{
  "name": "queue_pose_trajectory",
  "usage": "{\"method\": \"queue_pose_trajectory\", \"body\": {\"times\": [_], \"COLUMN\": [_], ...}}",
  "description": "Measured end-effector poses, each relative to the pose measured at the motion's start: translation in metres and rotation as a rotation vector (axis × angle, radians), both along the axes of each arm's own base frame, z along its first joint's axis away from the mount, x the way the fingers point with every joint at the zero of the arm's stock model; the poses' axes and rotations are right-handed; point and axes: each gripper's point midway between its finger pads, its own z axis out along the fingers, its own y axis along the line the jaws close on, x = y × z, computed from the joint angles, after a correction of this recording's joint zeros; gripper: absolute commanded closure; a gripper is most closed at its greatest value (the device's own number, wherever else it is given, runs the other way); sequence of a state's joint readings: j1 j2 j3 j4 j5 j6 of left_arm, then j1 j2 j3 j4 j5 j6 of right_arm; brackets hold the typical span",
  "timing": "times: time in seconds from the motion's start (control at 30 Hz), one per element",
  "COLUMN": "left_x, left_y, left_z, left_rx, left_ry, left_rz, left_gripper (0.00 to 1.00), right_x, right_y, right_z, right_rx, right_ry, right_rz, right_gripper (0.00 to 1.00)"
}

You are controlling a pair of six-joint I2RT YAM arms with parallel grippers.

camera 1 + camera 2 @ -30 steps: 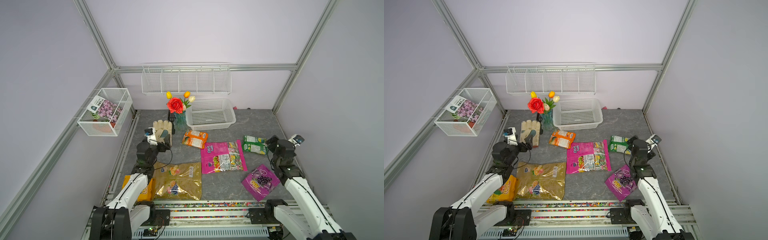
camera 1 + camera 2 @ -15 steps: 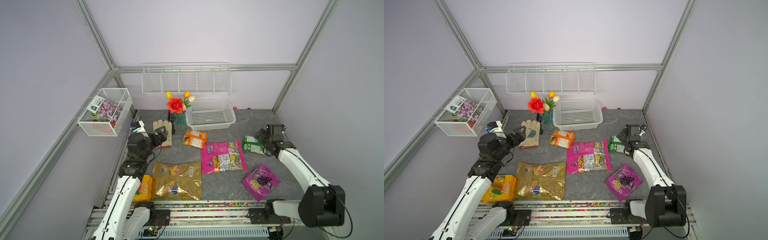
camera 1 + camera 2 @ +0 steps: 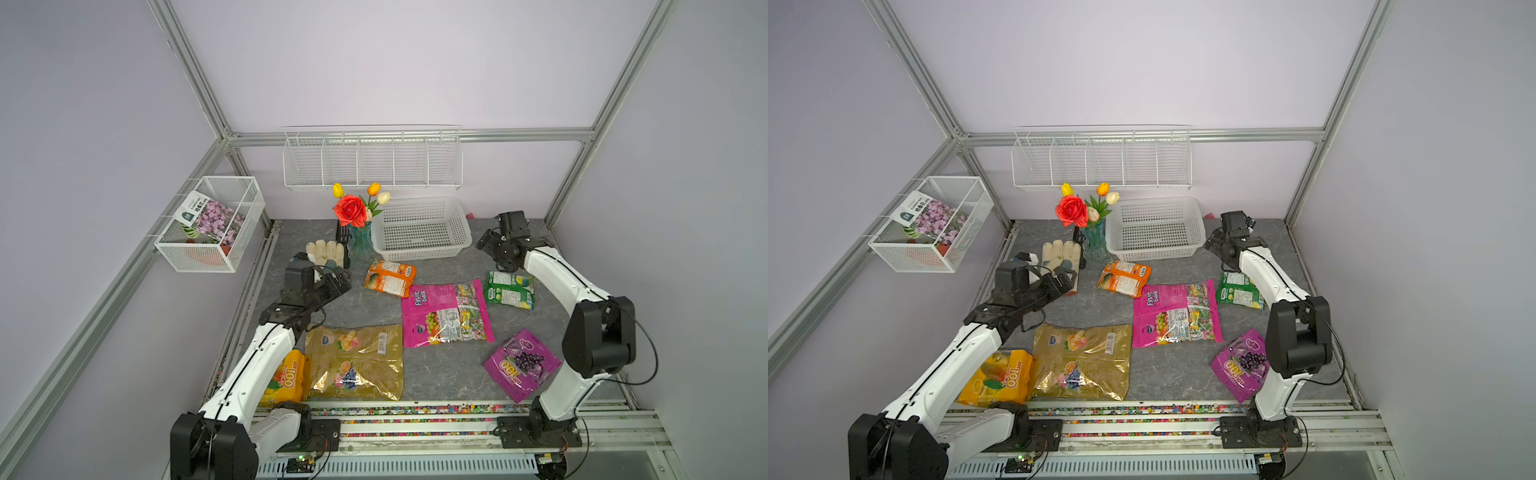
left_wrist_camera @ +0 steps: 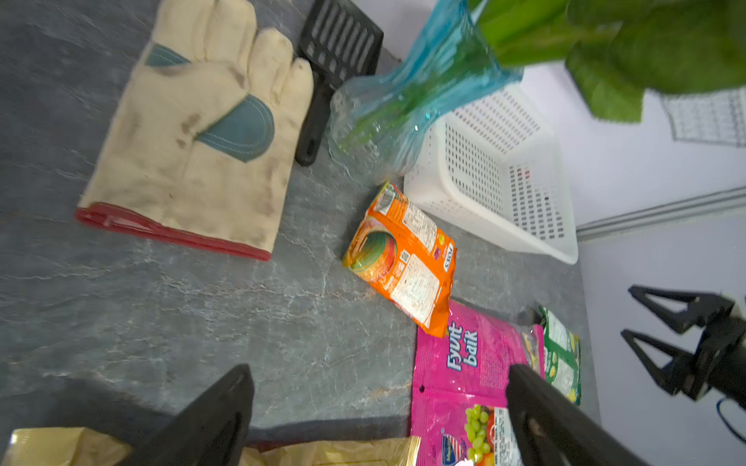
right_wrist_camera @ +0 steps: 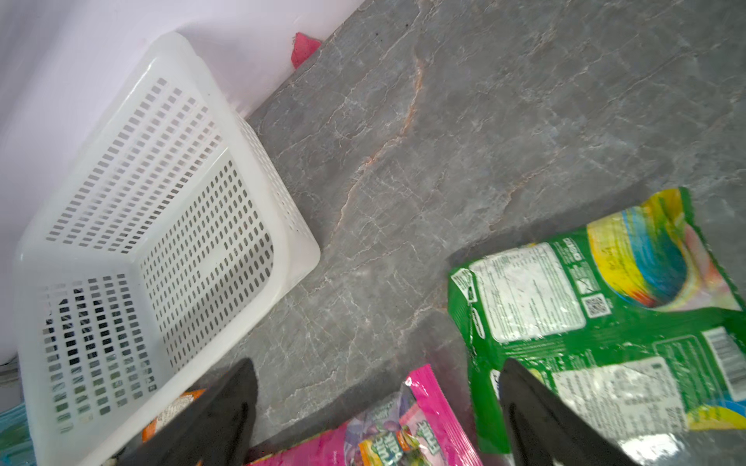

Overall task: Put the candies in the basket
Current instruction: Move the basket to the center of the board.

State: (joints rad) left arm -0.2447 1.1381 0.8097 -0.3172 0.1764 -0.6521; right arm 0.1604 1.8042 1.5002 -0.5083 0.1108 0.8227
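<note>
Standing at the back of the grey bench [image 3: 374, 309], just beside the flower vase [image 3: 359, 245], the white perforated basket [image 3: 420, 252] is recorded. All six candy bags are noted lying flat on the bench, outside the basket: the orange bag [image 3: 390, 277] just in front of its near wall, the magenta bag [image 3: 446, 311] at mid-bench, the green bag [image 3: 510, 289] to the magenta bag's right, the purple bag [image 3: 521, 365] at the front right, the gold bag [image 3: 355, 361] at the front left, and the yellow-orange bag [image 3: 286, 376] beside it, partly hidden under the left arm. The left tool [image 4: 379, 375] is observed with jaws spread wide and nothing between them, over bare bench between the cream glove [image 3: 326, 253] and the gold bag. The right tool [image 5: 377, 365] is likewise seen wide open and gripping nothing, placed between the basket's right end and the green bag; one finger overlaps that bag's edge in the wrist view, and contact cannot be confirmed.
</note>
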Motion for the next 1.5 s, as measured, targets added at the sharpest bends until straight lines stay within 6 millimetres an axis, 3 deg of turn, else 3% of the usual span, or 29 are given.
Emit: {"method": "queue_pose_trajectory", "body": {"times": [0.2, 0.4, 0.5, 0.67, 0.97, 1.13, 1.5], "left_x": [-0.01, -0.01, -0.009, -0.009, -0.007, -0.007, -0.007], "left_y": [-0.014, -0.009, -0.006, -0.001, 0.001, 0.001, 0.0], "left_z": [-0.048, -0.052, -0.054, -0.058, -0.065, -0.073, -0.076], "left_rx": [0.107, 0.141, 0.152, 0.172, 0.183, 0.187, 0.174], "left_ry": [0.161, 0.167, 0.167, 0.168, 0.184, 0.209, 0.223], "left_rz": [-0.035, -0.013, 0.0, 0.025, 0.04, 0.043, 0.048], "left_gripper": [0.0, 0.0, 0.01, 0.01, 0.01, 0.01, 0.01], "right_x": [0.04, 0.051, 0.046, 0.039, 0.017, 0.009, -0.019], "right_y": [0.029, 0.046, 0.042, 0.033, 0.018, 0.016, 0.02], "right_z": [-0.011, -0.037, -0.053, -0.057, -0.065, -0.072, -0.068], "right_rx": [0.036, 0.045, 0.036, 0.006, -0.093, -0.133, -0.126], "right_ry": [0.031, 0.106, 0.157, 0.195, 0.284, 0.319, 0.34], "right_rz": [0.023, -0.013, -0.058, -0.105, -0.102, -0.052, 0.085], "right_gripper": [0.08, 0.16, 0.26, 0.45, 0.67, 0.74, 0.86]}}
